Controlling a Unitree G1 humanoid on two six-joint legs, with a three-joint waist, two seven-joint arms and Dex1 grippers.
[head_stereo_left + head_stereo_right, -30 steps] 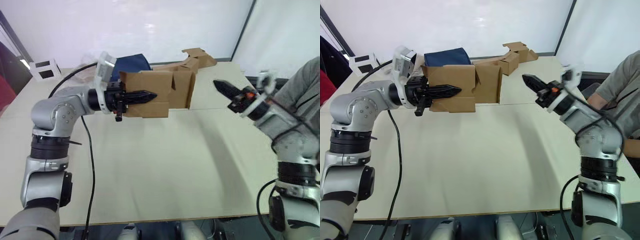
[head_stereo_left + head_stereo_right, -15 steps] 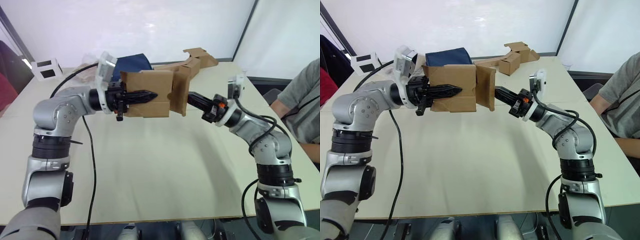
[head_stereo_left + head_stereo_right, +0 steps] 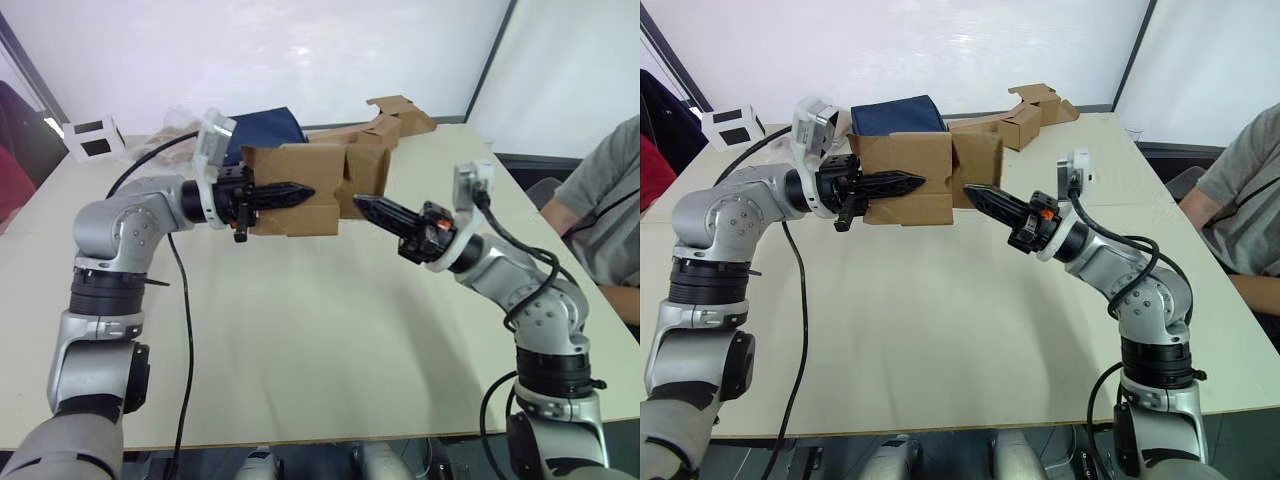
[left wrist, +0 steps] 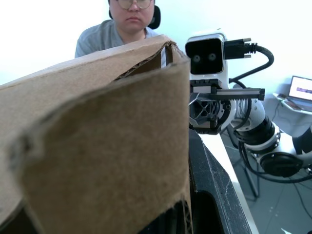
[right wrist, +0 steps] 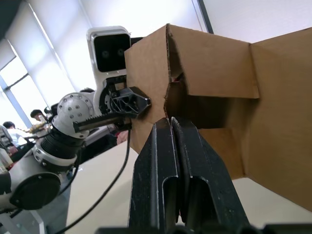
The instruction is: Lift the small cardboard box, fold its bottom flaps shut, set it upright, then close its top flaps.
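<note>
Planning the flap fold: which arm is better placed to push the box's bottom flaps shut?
The right. Its shut right pincer points at the small cardboard box's open flap end, while the left pincer is clamped on the box, holding it aloft.

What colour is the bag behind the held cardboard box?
Dark navy blue bag, clearest in the right eye view, above the small cardboard box.

**What I can't see**

My left gripper point(image 3: 290, 192) covers part of the box point(image 3: 300, 165) front. The box hides most of the blue thing point(image 3: 895, 115) at twelve o'clock. A person point(image 3: 615, 195) at three o'clock is cut off.
</note>
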